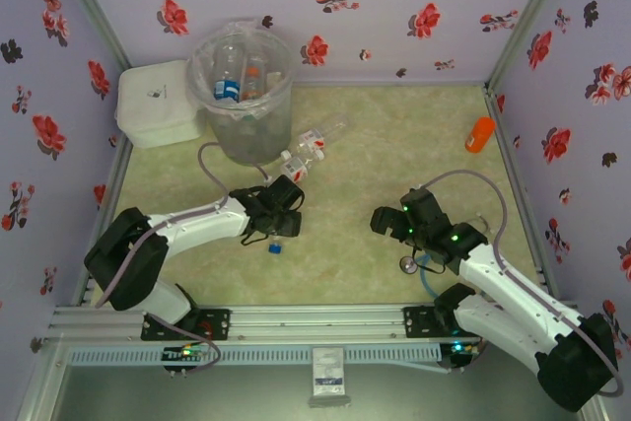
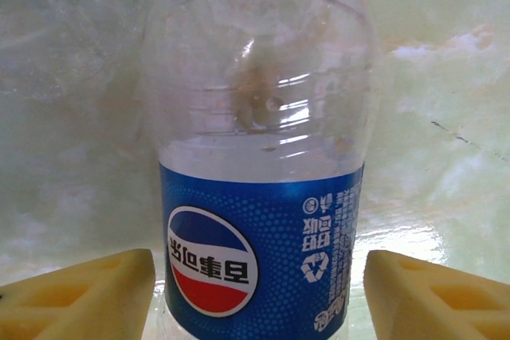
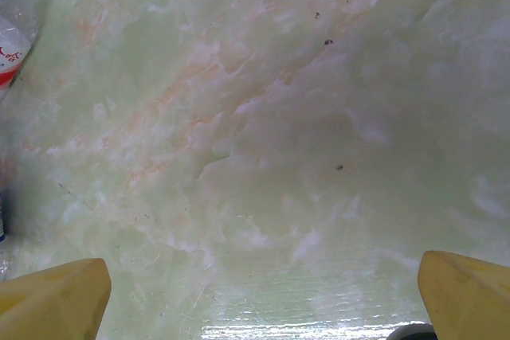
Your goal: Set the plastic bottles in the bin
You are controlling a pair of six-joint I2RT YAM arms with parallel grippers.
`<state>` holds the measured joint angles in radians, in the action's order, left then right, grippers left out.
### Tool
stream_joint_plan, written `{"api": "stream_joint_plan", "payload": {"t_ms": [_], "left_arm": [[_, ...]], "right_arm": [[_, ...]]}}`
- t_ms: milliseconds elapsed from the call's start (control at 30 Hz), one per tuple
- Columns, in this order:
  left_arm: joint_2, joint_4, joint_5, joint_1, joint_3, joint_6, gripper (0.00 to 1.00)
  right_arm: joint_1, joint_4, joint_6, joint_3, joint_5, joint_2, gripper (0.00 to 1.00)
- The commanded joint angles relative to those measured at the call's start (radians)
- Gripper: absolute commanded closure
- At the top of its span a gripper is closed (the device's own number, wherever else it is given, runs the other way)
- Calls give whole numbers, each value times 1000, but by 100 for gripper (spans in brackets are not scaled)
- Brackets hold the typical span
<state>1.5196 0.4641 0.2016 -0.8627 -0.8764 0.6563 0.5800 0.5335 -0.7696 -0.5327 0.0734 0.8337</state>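
Observation:
A clear plastic bottle with a blue label lies on the table, its blue cap poking out below my left gripper. The left gripper is closing on this bottle, one yellow pad at each side of the label. Two more plastic bottles, one clear and one with a red-white label, lie just right of the bin. The bin is a tall grey bucket with several bottles inside. My right gripper hangs open over bare table. A red-white labelled bottle shows at its view's top left.
A white lidded box stands left of the bin against the back wall. An orange bottle-shaped object sits at the far right. Floral walls close in three sides. Open marbled surface lies between the arms and the back wall.

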Motion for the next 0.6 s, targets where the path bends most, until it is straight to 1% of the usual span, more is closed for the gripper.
{"api": "stream_joint_plan", "payload": {"t_ms": [0,67,200,367,433,567], "left_arm": [[4,0,-2,7,-28,19,35],[-1,18,-7,5,-34,26,38],[-39,45,-5,4,-38,31,48],[-101,113,-2,-4,-62,34,50],[-142,139,-3,-8,-72,35,54],[-223,216,-5,-9,-122,20,57]], "right_arm": [[-6,-11,-7,4,-2,2,0],[-6,-2,-6,6,4,-10,0],[-6,3,-3,17,18,-25,0],[-6,-1,2,10,5,-16,1],[-6,14,11,-3,6,-16,1],[-8,34,21,-13,28,-25,0]]}}
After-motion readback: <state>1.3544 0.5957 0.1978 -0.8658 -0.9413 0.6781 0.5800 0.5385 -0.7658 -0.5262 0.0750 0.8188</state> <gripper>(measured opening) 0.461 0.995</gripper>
